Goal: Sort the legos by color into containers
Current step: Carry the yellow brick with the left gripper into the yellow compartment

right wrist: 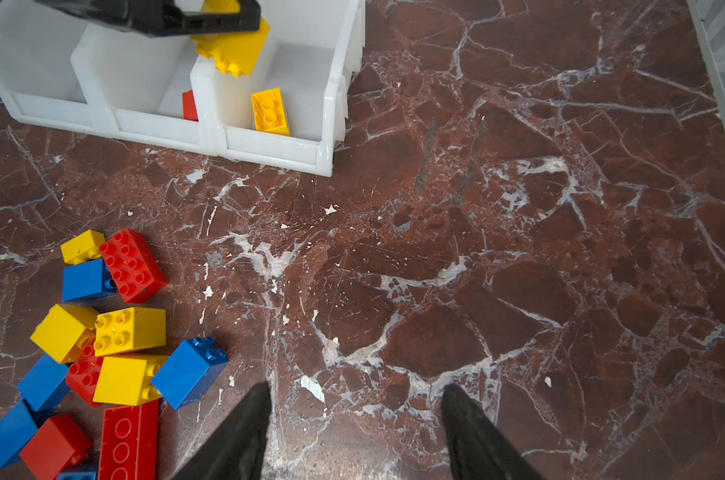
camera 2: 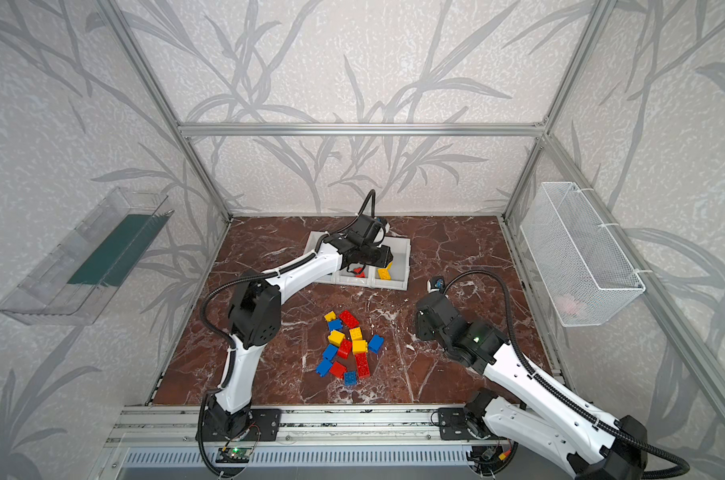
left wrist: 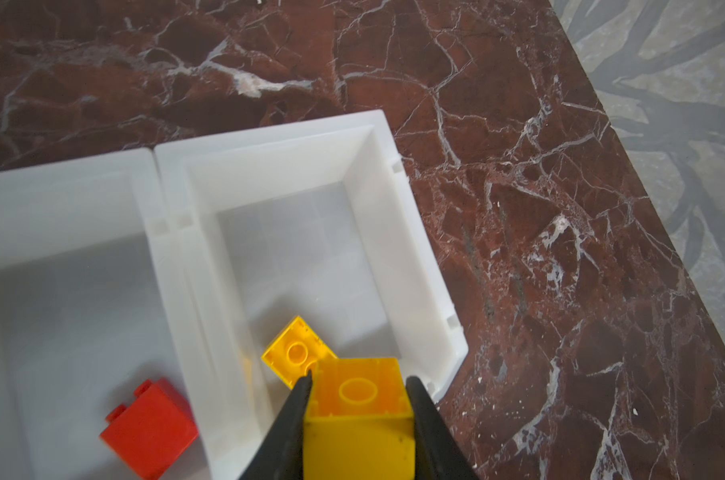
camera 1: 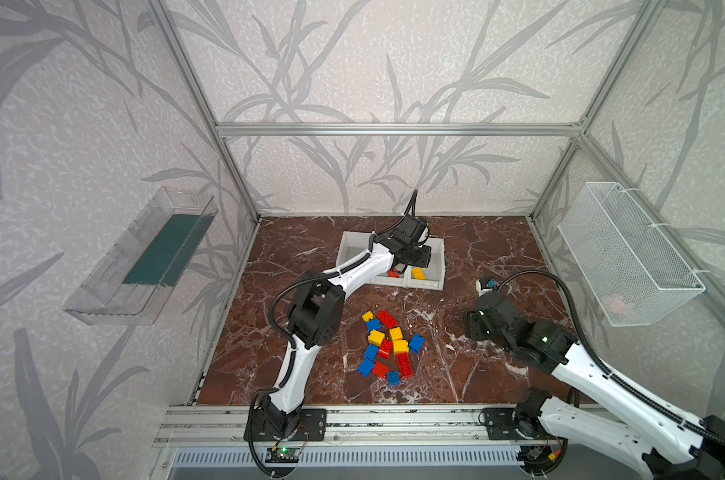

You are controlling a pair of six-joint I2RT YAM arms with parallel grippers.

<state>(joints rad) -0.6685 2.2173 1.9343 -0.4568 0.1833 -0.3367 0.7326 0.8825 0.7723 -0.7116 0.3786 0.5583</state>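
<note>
My left gripper (left wrist: 358, 378) is clamped on a yellow brick (left wrist: 358, 419), one finger pressed to each side, with the hollow underside facing the wrist camera. I have it hanging above the bins (right wrist: 269, 147), three white ones joined in a row at 12 o'clock on the table (camera 1: 477, 365). The brick is over the right bin (left wrist: 410, 232), close to the wall it shares with the middle bin (left wrist: 61, 195), and it is clear of the floor.

A second yellow brick (right wrist: 270, 111) lies flat on the right bin's floor, hollow underside up. A red brick (left wrist: 151, 428) sits in the middle bin, against the shared wall.

The heap (camera 1: 387, 345) of loose red, blue and yellow bricks is near the table's centre, at 6 o'clock from the bins, with the pieces touching or overlapping.

My right gripper (right wrist: 356, 387) is at 3 o'clock from the heap, well apart from it. Its jaws are spread with nothing between them, and I see only bare marble below.
</note>
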